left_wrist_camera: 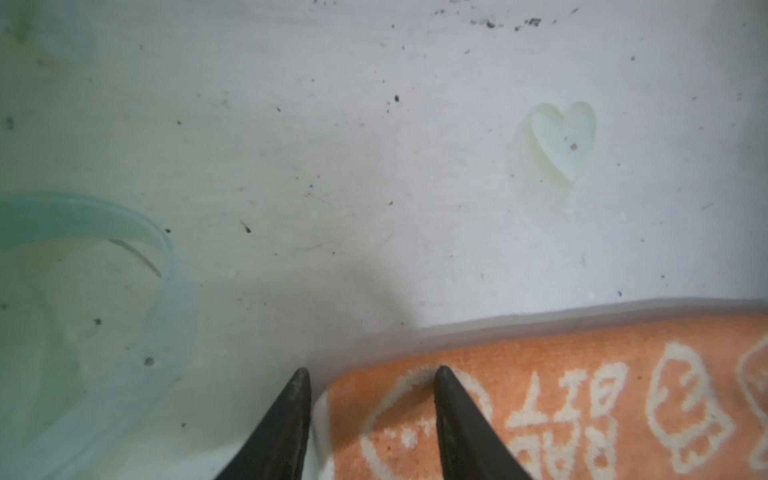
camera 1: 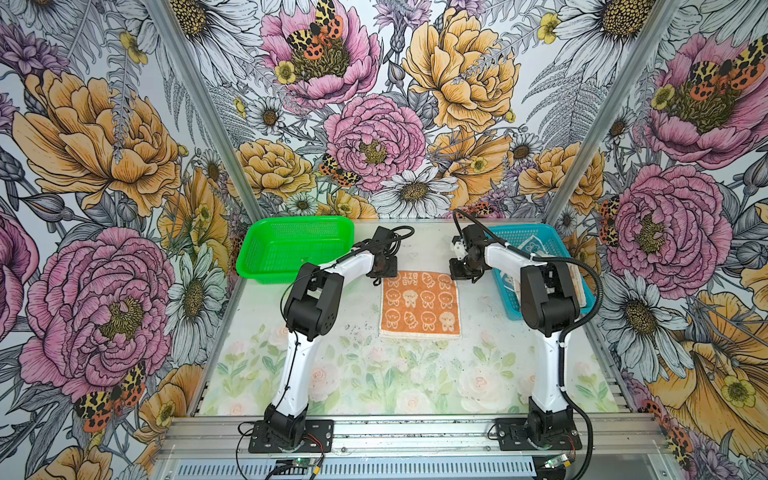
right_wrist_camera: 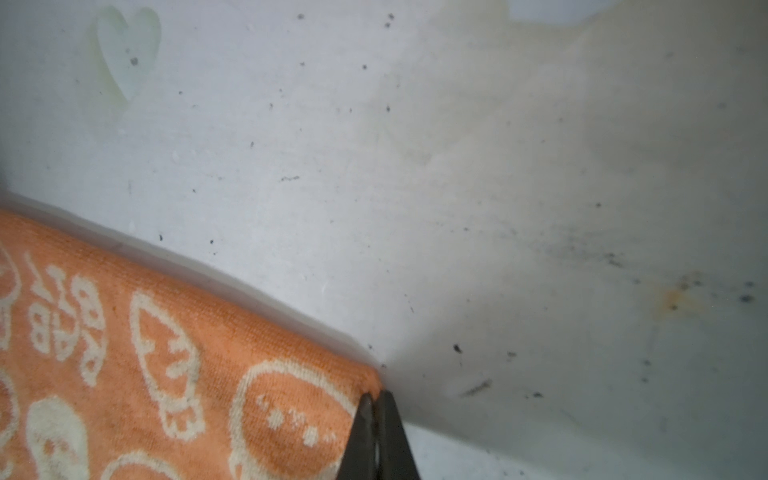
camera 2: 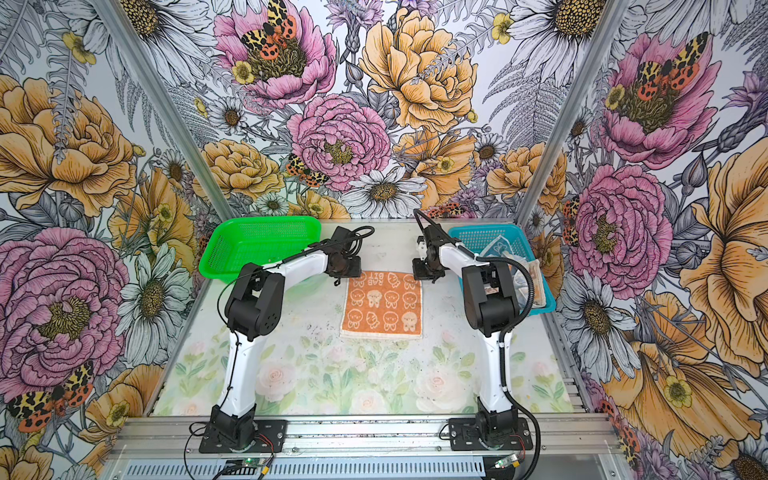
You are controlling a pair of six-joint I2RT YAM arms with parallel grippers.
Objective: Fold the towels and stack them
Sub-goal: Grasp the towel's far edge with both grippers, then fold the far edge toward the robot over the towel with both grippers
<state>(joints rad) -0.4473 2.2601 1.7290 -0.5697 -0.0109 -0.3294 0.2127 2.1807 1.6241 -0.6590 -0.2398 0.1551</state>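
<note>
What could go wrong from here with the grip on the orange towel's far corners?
1. The right gripper is shut at the very corner tip of the orange towel; the cloth may slip out on lifting.
2. The left gripper has its jaws apart, one finger off the cloth; it may catch only the edge, skewing the fold.

Lab booth: aluminium frame point(camera 1: 415, 434), floral panels point(camera 1: 374, 124)

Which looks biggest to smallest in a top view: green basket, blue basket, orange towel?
1. green basket and blue basket: they look about alike, and the right arm hides part of the blue one, so I won't rank them.
2. orange towel: smallest.
</note>
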